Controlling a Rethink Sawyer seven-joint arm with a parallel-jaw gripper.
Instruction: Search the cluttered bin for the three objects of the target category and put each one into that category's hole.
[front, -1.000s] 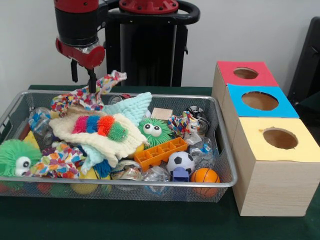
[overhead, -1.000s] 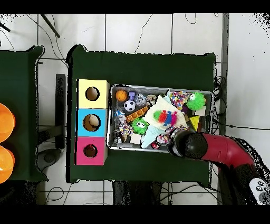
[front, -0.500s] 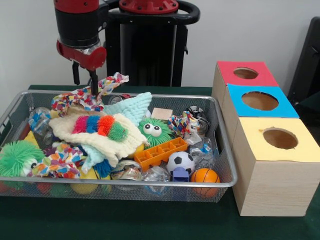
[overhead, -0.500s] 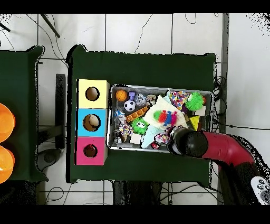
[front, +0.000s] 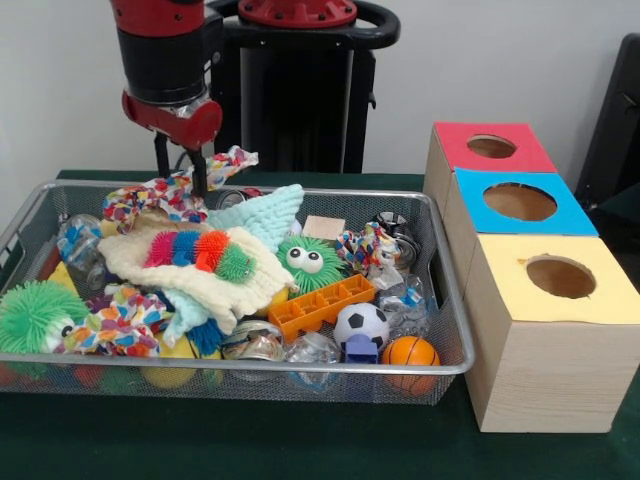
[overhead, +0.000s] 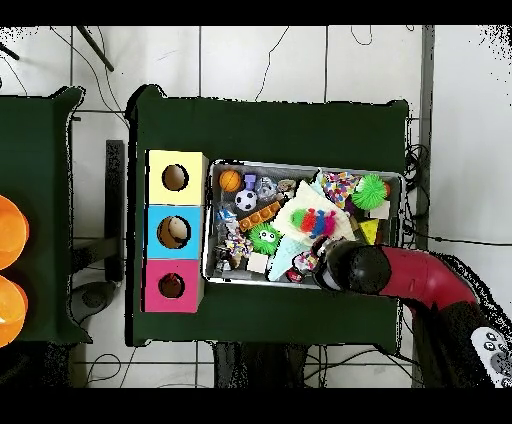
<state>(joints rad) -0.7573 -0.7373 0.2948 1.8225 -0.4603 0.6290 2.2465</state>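
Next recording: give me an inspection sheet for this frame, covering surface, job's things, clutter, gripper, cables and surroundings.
Surface: green-covered table.
Job's things: wire bin packed with toys; pink box, blue box and yellow box beside it, each with a round hole.
Clutter: colourful crumpled wrapper, cream cloth, spiky caterpillar, green googly-eyed ball, orange block, soccer ball, basketball.
Gripper: gripper at the crumpled wrapper; grip unclear.
Cables: cables on the floor.
Surroundings: tiled floor, orange discs.
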